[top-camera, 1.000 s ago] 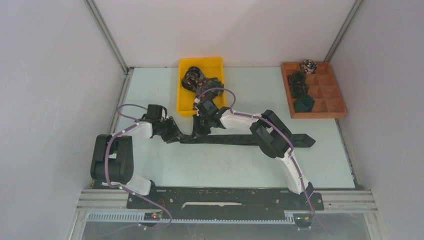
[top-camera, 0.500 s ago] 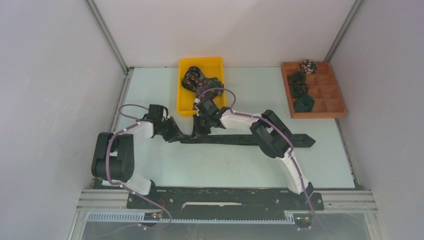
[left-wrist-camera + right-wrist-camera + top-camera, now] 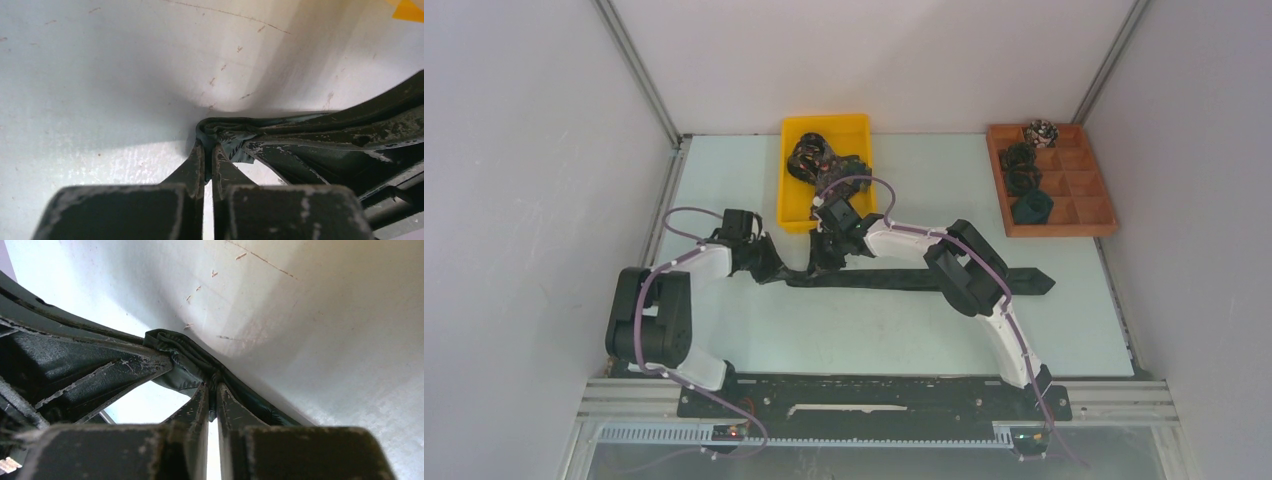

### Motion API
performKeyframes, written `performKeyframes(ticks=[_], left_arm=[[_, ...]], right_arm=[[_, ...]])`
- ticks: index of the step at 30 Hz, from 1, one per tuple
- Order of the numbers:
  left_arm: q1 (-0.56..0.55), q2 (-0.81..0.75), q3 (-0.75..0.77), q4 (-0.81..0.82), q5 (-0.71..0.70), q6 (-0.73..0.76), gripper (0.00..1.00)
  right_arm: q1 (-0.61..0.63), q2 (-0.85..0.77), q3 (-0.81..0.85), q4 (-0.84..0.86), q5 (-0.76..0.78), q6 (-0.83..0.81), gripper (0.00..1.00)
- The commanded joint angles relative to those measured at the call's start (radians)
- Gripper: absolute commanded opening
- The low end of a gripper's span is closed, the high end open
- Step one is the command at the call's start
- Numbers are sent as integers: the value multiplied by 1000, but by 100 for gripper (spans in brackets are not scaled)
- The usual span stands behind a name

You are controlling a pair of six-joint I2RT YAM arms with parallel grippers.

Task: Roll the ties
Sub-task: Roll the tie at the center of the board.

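A long dark tie lies flat across the middle of the table, its pointed end at the right. Its left end is bunched. My left gripper is shut on that bunched end, seen as dark green fabric pinched between the fingertips. My right gripper is shut on the same end from the other side, with the fabric pinched at its tips. The two grippers sit close together, nearly touching.
A yellow bin behind the grippers holds a heap of patterned ties. A brown compartment tray at the back right holds several rolled ties. White walls enclose the table on three sides.
The left arm's elbow and wrist shifted slightly; the left gripper edged a little toward the right gripper. The tie and the right arm have barely moved.
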Motion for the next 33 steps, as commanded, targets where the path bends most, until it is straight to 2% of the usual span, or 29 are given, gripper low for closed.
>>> performKeyframes(ticks=[1, 2, 5, 9, 11, 15, 21, 33], left_arm=[[-9, -70, 1, -43, -36, 7, 0], [-10, -81, 5, -58, -47, 7, 0], [-11, -104, 16, -107, -80, 17, 0], [-11, -123, 23, -146, -108, 26, 0], [-11, -134, 22, -156, -116, 27, 0], [-11, -158, 22, -178, -134, 30, 0], [-11, -181, 35, -211, -144, 42, 0], [-12, -205, 60, -245, -128, 43, 0]], right_arm=[[7, -53, 38, -82, 52, -28, 18], [8, -58, 45, -88, 54, -32, 23], [12, -80, 72, -112, 64, -45, 28], [20, -121, 94, -143, 86, -65, 29], [26, -141, 95, -152, 99, -69, 27], [39, -155, 95, -151, 106, -63, 14], [65, -102, 136, -145, 93, -47, 0], [88, 0, 171, -136, 70, -29, 0]])
